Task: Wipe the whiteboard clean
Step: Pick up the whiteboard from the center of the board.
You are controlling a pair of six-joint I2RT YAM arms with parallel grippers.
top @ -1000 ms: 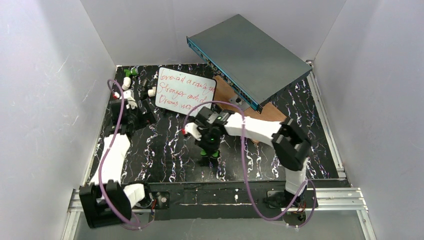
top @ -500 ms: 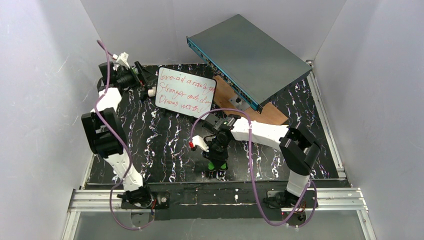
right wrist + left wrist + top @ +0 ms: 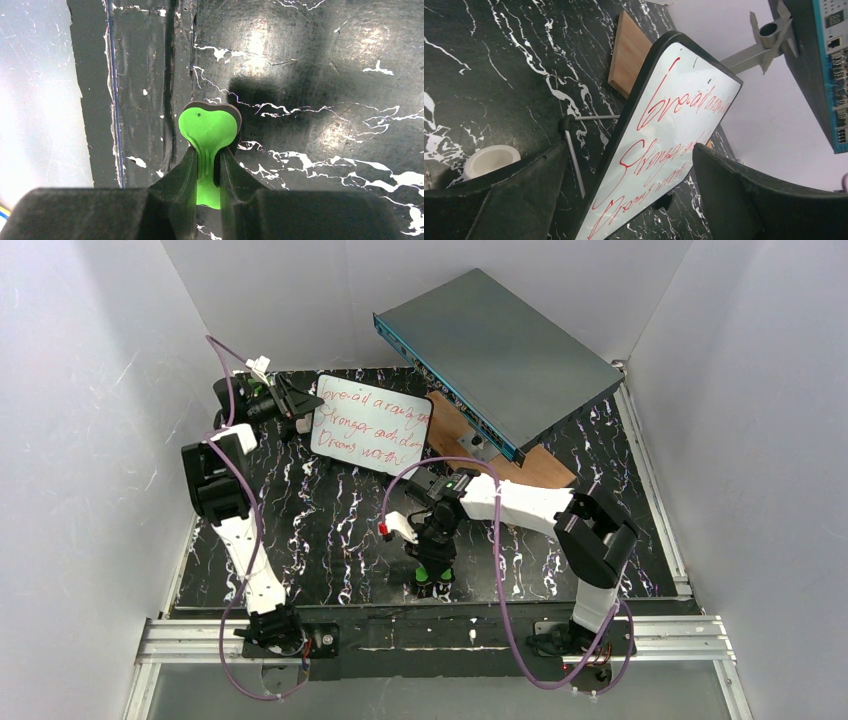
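The whiteboard [image 3: 372, 426] stands propped on a wire stand at the back left, with red handwriting across it. My left gripper [image 3: 302, 402] is open at the board's left edge. In the left wrist view the whiteboard [image 3: 674, 130] fills the space between the two dark fingers [image 3: 519, 200] of the left gripper [image 3: 629, 152], and no contact shows. My right gripper [image 3: 432, 552] points down near the table's front middle. It is shut on a green eraser [image 3: 209, 125], whose rounded head sticks out past the right gripper [image 3: 206, 155]. The same green eraser [image 3: 432, 573] shows just above the table.
A grey-teal metal box [image 3: 495, 350] leans over a wooden plank [image 3: 545, 468] at the back right. A small white cylinder [image 3: 491, 159] and the board's wire stand [image 3: 574, 155] sit by the left fingers. White walls enclose the black marbled table [image 3: 330, 530].
The left arm swung from the table's left middle up to the back left, bringing its open gripper to the board's edge. The right arm drew back toward the front with the eraser.
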